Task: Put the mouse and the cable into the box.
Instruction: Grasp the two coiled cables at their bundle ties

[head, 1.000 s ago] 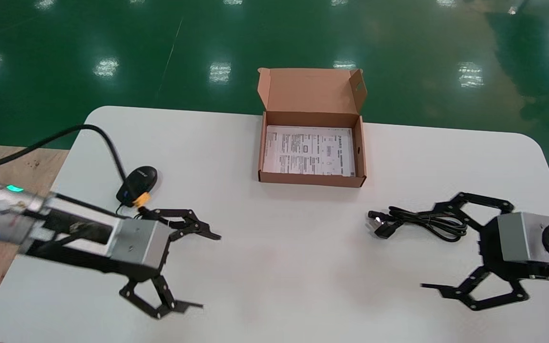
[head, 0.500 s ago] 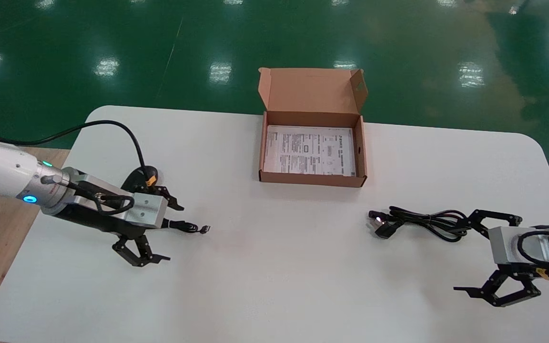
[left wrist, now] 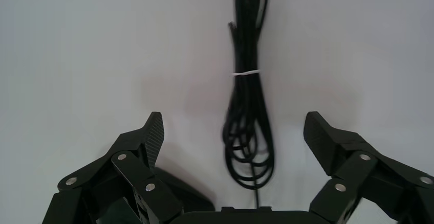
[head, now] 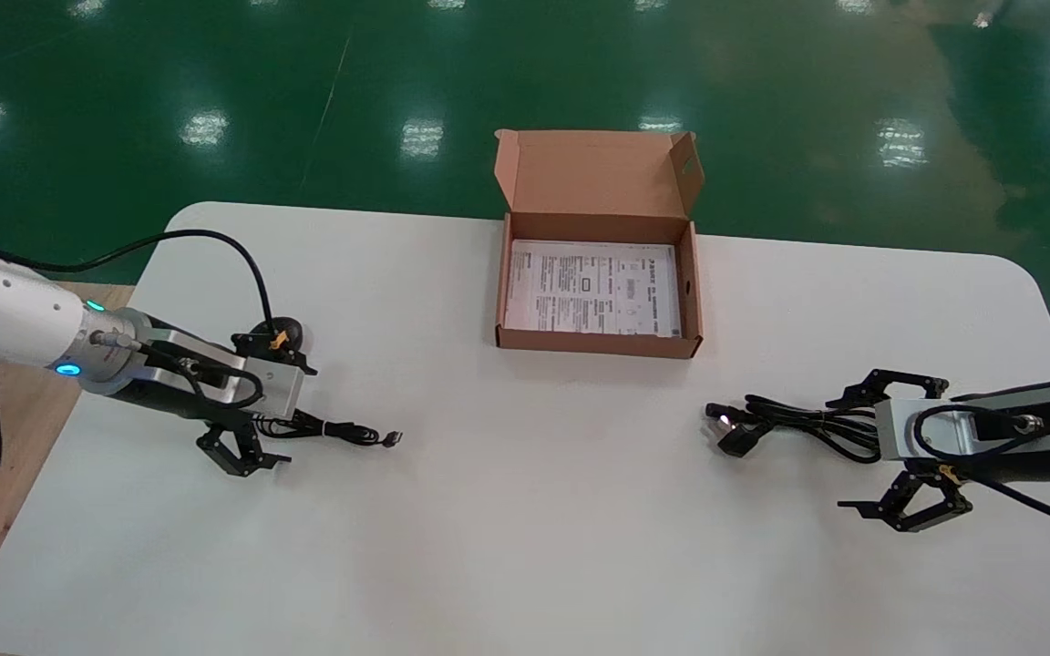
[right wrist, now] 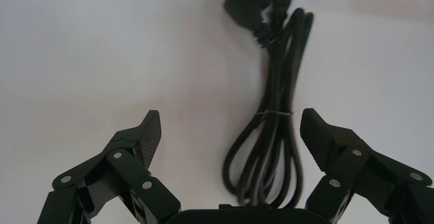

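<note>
Right tool (head: pixel 842 453) lower, astride cable (head: pixel 798 422)

The left claw (left wrist: pixel 235 132) is spread wide over a white surface (left wrist: pixel 77 45), its two ridged black fingers (left wrist: pixel 153 132) flanking the looped end of a bundled black cable (left wrist: pixel 246 96) at the middle of the frame. The cable lies flat on the surface, touched by neither finger, and is cinched partway along by a thin white tie (left wrist: pixel 245 73). From the loops it runs straight away from the claw and out of the frame.
</note>
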